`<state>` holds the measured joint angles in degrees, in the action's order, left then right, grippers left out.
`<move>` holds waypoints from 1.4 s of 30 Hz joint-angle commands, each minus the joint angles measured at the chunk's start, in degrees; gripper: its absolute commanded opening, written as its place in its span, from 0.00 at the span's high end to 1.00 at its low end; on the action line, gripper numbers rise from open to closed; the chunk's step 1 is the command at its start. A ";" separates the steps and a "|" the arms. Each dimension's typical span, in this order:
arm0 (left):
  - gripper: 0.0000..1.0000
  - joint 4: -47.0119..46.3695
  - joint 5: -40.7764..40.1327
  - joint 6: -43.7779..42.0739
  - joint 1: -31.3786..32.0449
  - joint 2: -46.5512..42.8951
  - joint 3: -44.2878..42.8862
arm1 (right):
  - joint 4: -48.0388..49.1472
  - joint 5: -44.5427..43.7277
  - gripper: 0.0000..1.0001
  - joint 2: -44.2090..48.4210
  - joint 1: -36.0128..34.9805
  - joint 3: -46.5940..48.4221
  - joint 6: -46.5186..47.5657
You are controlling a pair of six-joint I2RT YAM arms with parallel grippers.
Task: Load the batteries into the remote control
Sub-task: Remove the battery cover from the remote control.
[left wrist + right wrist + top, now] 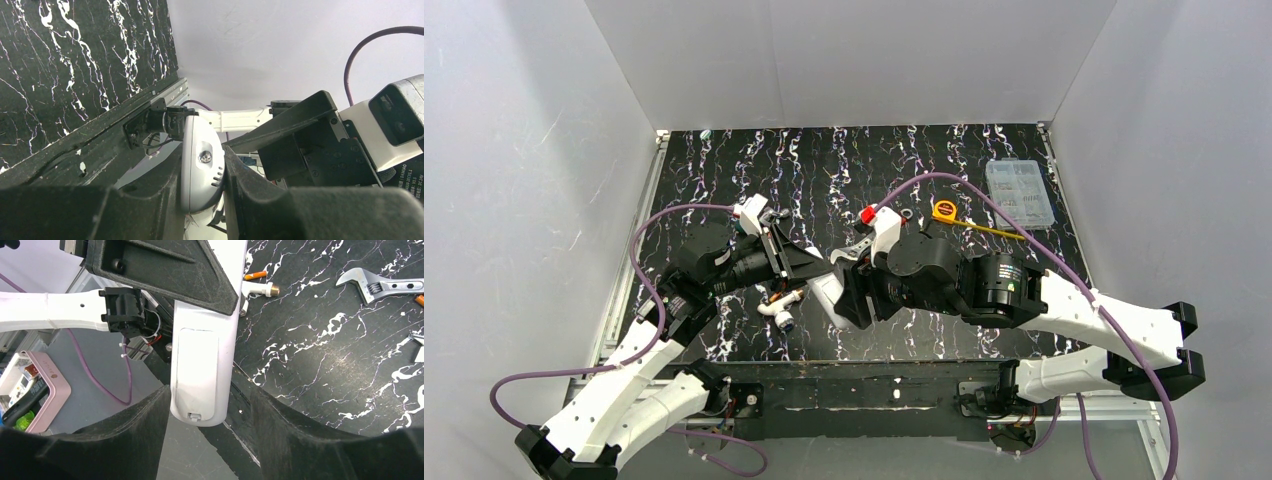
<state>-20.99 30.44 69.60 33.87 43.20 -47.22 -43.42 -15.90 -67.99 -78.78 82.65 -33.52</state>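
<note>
Clamped narrow on the upper end of the remote control [200,365], the left fingers [250,200] hold it in the air over the near edge of the tabletop [325,390], a little left of the middle, its back turned to the right wrist camera. The battery door looks to be in place, its small latch at the lower end. The step in hand is probably opening it. That is best done by working only the latch and pulling along the remote's length, so the handset does not twist out of the left grip. The right fingers [145,435] stand wide on either side of that lower end, holding nothing. One orange battery [255,275] lies beyond on the tabletop, just beside a white tube tool [257,290], with an adjustable wrench [380,285] farther right.
</note>
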 commanded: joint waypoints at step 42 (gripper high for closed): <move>1.00 -2.12 1.38 -0.85 0.06 -0.50 -0.17 | 3.34 1.35 0.64 3.98 -0.32 -0.64 2.23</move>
<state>-20.99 29.93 69.23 33.87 43.35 -47.22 -43.48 -14.55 -66.87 -78.83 82.61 -31.44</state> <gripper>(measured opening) 0.252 0.375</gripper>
